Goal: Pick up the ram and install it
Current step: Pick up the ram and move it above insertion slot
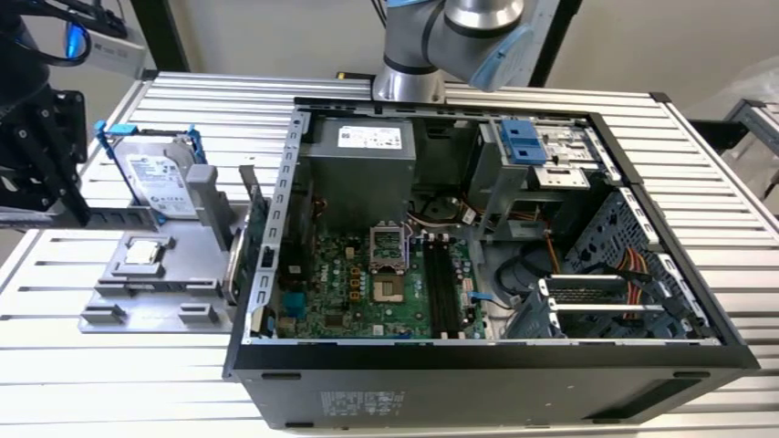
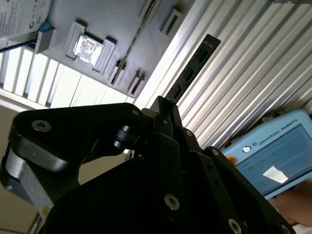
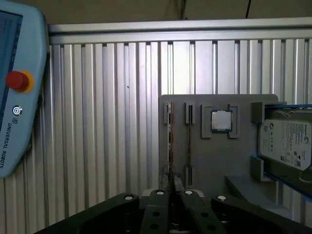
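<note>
The ram (image 2: 192, 68) is a long dark strip that sticks out from my gripper's (image 2: 163, 100) closed fingertips over the ribbed table. In the first wrist view the ram (image 3: 169, 141) shows edge-on as a thin line. It runs up from my gripper (image 3: 171, 192) and lines up with the outer slot of the grey fixture (image 3: 214, 161). In the exterior view the gripper's black body (image 1: 43, 146) hangs at the far left, beside the fixture (image 1: 146, 301). The motherboard's long black memory slots (image 1: 441, 292) lie inside the open computer case (image 1: 487, 360).
On the fixture sit a silver hard drive in a blue frame (image 1: 156, 178) and a small square processor chip (image 1: 144, 254). A light blue teach pendant (image 3: 14, 97) lies at the table's side. The arm's base (image 1: 414, 55) stands behind the case.
</note>
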